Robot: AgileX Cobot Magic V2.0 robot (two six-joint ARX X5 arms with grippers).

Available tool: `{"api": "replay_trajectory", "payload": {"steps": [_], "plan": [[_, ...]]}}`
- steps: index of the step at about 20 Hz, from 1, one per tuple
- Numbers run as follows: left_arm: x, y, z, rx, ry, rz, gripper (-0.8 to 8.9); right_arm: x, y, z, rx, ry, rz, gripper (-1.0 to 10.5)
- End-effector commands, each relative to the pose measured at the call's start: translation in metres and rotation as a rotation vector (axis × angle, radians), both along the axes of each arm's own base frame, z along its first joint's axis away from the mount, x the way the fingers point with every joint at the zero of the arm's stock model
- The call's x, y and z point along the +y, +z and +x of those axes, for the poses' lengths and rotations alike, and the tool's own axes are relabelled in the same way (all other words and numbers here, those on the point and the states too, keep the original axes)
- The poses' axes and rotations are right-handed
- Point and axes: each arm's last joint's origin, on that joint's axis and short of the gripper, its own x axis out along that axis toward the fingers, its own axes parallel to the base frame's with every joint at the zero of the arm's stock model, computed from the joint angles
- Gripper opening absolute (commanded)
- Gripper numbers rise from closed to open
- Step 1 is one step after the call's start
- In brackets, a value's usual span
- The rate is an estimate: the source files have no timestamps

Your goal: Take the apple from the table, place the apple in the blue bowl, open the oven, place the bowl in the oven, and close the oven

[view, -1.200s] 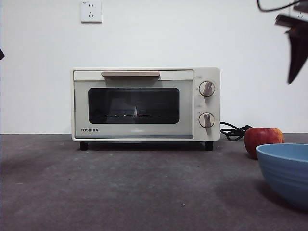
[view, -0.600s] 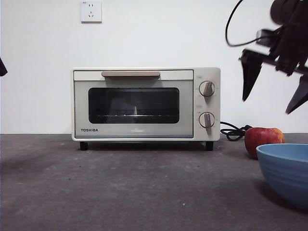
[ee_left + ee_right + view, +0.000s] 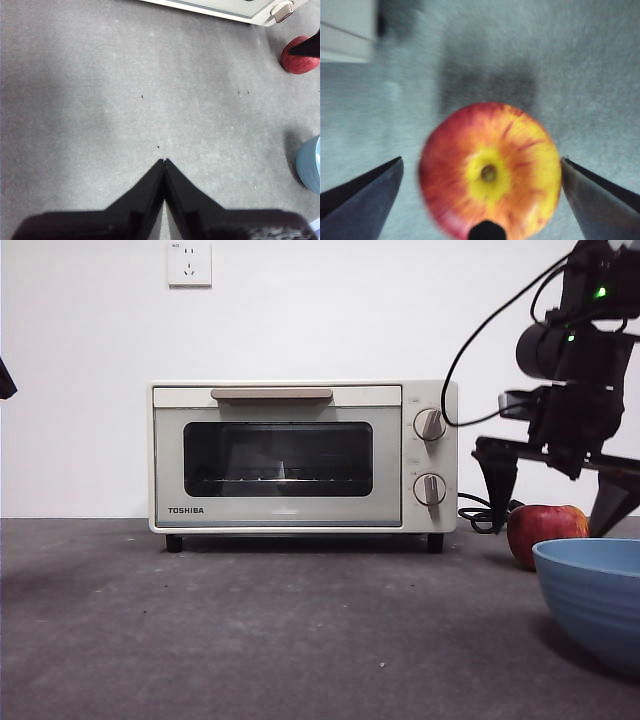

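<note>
The red apple [image 3: 545, 531] with a yellow patch rests on the table [image 3: 250, 630], to the right of the oven [image 3: 300, 455] and behind the blue bowl [image 3: 595, 595]. My right gripper [image 3: 550, 525] hangs open over the apple, one finger on each side of it and the right one touching. From the right wrist, the apple [image 3: 490, 175] fills the gap inside the right gripper [image 3: 481, 159]. My left gripper [image 3: 164, 161] is shut and empty above bare table; from there I see the apple [image 3: 299, 55], the bowl's rim [image 3: 310, 165] and a corner of the oven [image 3: 235, 7].
The oven door is closed, with its beige handle [image 3: 271, 394] along the top. A black cord [image 3: 485, 515] lies coiled between oven and apple. A wall socket [image 3: 189, 263] is high on the white wall. The left arm shows only as a black tip [image 3: 4, 380].
The right arm has come down from the top right corner to the apple, its open fingers now level with the fruit. Apple, bowl and oven have not moved.
</note>
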Motion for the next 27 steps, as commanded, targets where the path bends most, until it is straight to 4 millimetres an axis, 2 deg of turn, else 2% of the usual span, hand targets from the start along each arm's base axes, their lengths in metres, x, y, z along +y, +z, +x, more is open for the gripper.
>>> {"api": "replay_trajectory", "payload": {"steps": [1,3,7,9,12,16,21,24,27], "plan": [[-0.001,0.0,0.0,-0.004,-0.011,0.006,-0.04,0.0,-0.004,0.002,0.004,-0.016,-0.016,3.6],[-0.001,0.0,0.0,-0.004,-0.011,0.006,-0.04,0.0,-0.004,0.001,0.004,-0.017,-0.02,-0.1],[-0.001,0.0,0.0,-0.003,-0.011,0.006,-0.04,-0.001,-0.003,-0.001,0.019,-0.02,-0.034,-0.1],[-0.001,0.0,0.0,-0.002,-0.011,0.006,-0.04,-0.002,0.009,-0.005,-0.001,-0.011,-0.032,-0.1],[-0.001,0.0,0.0,0.004,-0.012,0.007,-0.04,-0.002,0.047,-0.024,-0.038,0.011,0.025,-0.1],[-0.001,0.0,0.0,-0.002,-0.018,0.012,-0.04,-0.001,0.097,-0.063,-0.068,0.078,0.036,-0.1],[-0.001,0.0,0.0,-0.01,-0.029,0.021,-0.04,0.013,0.141,-0.116,-0.104,0.163,0.04,0.0],[-0.001,-0.001,0.0,-0.007,-0.029,0.021,-0.04,0.028,0.142,-0.153,-0.126,0.249,0.05,0.0],[0.0,-0.001,-0.001,0.006,-0.03,0.022,-0.04,0.032,0.121,-0.185,-0.107,0.271,0.052,0.0]]}}
